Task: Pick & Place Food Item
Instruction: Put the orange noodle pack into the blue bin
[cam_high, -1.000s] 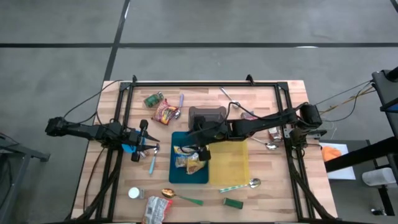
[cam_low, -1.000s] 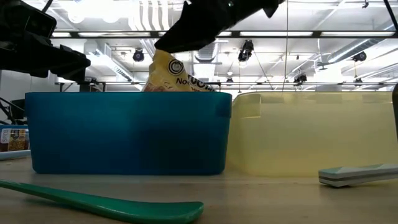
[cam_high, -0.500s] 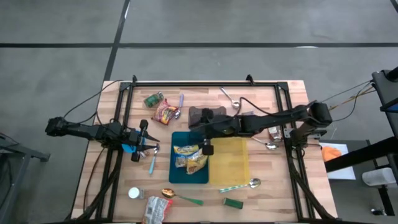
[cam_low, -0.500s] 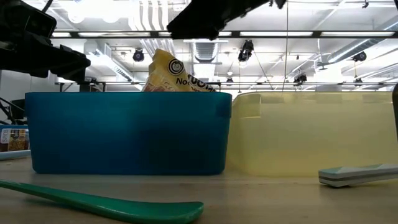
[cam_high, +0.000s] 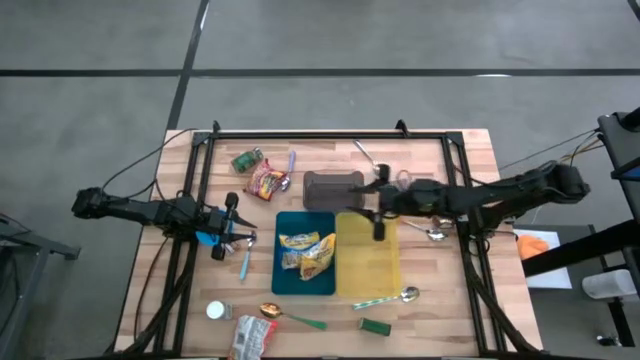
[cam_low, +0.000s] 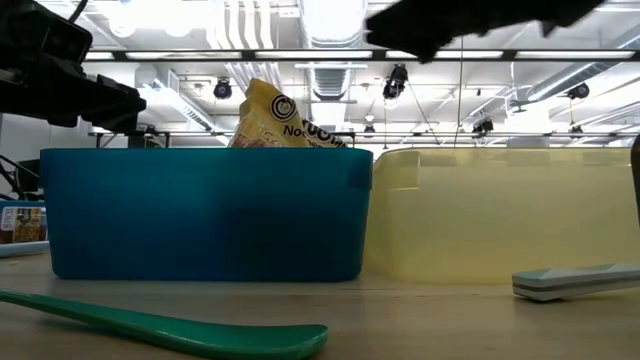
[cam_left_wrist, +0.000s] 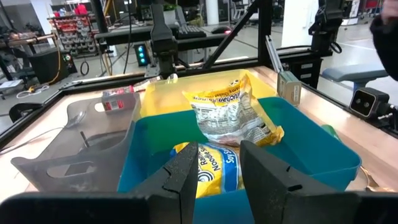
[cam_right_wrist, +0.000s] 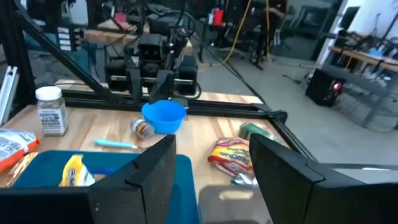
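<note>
Noodle packets (cam_high: 305, 252) in left bin (cam_high: 281, 282); right bin (cam_high: 370, 262) adjacent.

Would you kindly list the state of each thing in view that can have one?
Blue bin: holds two yellow noodle packets.
Yellow bin: nothing visible inside.
Grey bin: nothing visible inside.
Right gripper: open, empty, above the yellow bin.
Left gripper: empty, parked at the table's left edge.

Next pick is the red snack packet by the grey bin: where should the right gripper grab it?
From straight above, pinching across the red snack packet's narrow middle. It lies flat on the table, so there is no edge to take from the side; a spoon lies close alongside.
</note>
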